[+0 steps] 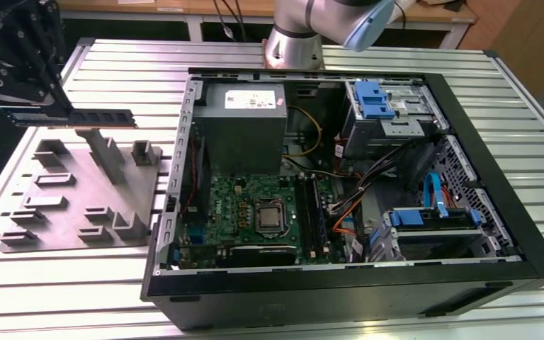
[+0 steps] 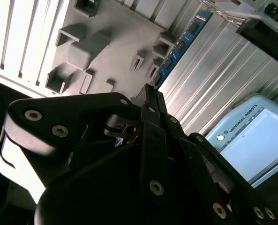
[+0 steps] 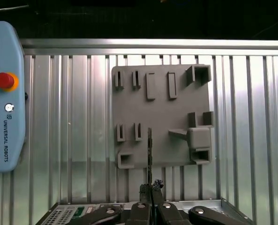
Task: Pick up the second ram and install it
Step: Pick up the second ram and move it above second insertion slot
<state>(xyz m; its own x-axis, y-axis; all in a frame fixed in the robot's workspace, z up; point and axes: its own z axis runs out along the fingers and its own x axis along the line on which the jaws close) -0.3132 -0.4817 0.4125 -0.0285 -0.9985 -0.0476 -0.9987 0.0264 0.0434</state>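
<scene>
Exterior view: the black, multi-link hand (image 1: 37, 106) is closed on the second ram (image 1: 93, 117), a thin, narrow circuit-board stick that it holds level and on edge near its middle. One end of the stick juts out sideways from the hand, toward the open computer case (image 1: 348, 301). Directly below the hand lies a matte grey fixture plate (image 1: 74, 205), moulded with raised blocks, rectangular pockets and narrow upright slots. The stick hangs just over the plate's tallest post, and whether they touch cannot be told. The plate rests on the desk (image 1: 64, 283), a surface of ribbed, brushed aluminium slats. Beside the hand, past that end of the stick, the black steel case lies on its side with the green motherboard (image 1: 234, 205) exposed inside. The smooth silver column of the arm (image 1: 296, 35) rises beyond the case's far wall. In the first wrist view the fingers of the hand (image 3: 150, 190) converge on the stick (image 3: 149, 150), seen edge-on as a dark line that runs outward from the fingertips over the near edge of the plate (image 3: 162, 112). A pale blue teach pendant (image 3: 3, 117) with a round red button (image 3: 4, 80) lies on the slats off to one side of the hand. In the second wrist view the blue board edge and its row of black chips (image 2: 181, 44) extend beyond the fingertips (image 2: 150, 93).
</scene>
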